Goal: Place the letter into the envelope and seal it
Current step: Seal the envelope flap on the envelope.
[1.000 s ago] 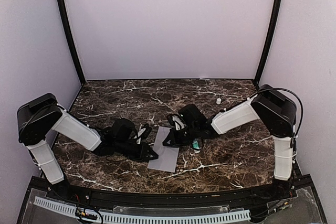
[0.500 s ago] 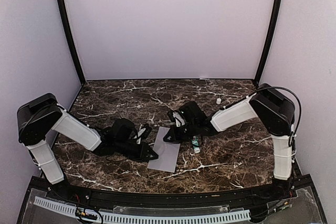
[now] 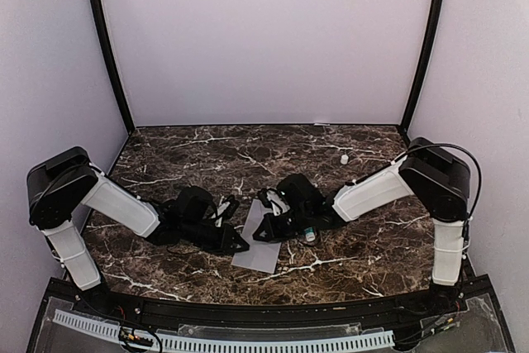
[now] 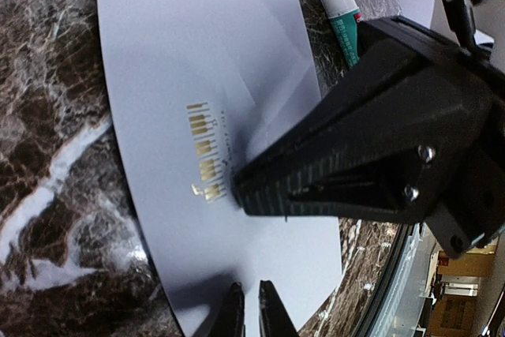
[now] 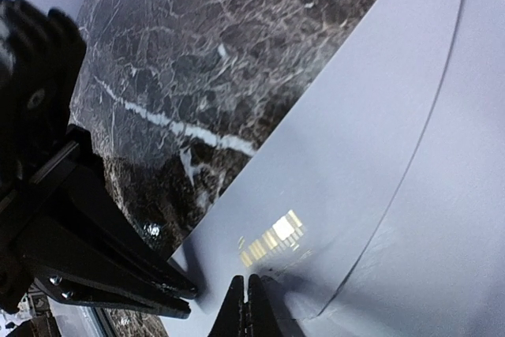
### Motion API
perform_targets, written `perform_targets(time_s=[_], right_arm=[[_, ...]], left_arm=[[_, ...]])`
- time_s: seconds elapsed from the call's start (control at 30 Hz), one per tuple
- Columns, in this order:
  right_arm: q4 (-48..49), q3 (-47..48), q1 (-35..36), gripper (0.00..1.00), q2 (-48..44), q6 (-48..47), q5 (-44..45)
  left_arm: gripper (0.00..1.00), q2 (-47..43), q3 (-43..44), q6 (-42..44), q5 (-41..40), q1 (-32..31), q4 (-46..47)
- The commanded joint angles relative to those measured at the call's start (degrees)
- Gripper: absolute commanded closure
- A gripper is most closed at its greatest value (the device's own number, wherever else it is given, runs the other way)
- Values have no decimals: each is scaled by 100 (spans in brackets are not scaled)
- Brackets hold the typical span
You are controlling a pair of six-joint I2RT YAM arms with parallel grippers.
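Both jaws on the envelope (image 3: 258, 252)

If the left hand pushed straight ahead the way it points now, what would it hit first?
Most likely the right hand, its shut tip down on the envelope just ahead. The left hand is itself low over that envelope, though depth is hard to judge.

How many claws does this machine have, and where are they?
2. The left claw sits shut at the left edge of the envelope; the right claw, also shut, has its tip on the envelope, close beside it. No more seem hidden.
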Motion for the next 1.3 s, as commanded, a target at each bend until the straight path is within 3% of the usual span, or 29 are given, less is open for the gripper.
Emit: perform_targets(time_s=[0.0, 0.67, 1.1, 1.17, 1.27], right_arm=[[-589, -227, 271, 99, 19, 164, -17], [-1114, -144, -380, 99, 47, -318, 628], [-674, -232, -411, 99, -302, -339, 81], [-579, -202, -413, 97, -563, -349, -144], [-361, -202, -464, 92, -1103, -349, -466]], left_arm=[[93, 24, -53, 54, -90, -44, -546], [93, -26, -97, 66, -109, -39, -603], [92, -59, 45, 63, -165, -38, -577], [90, -212, 146, 120, -264, -40, -527], [74, -858, 292, 459, -698, -37, -560]])
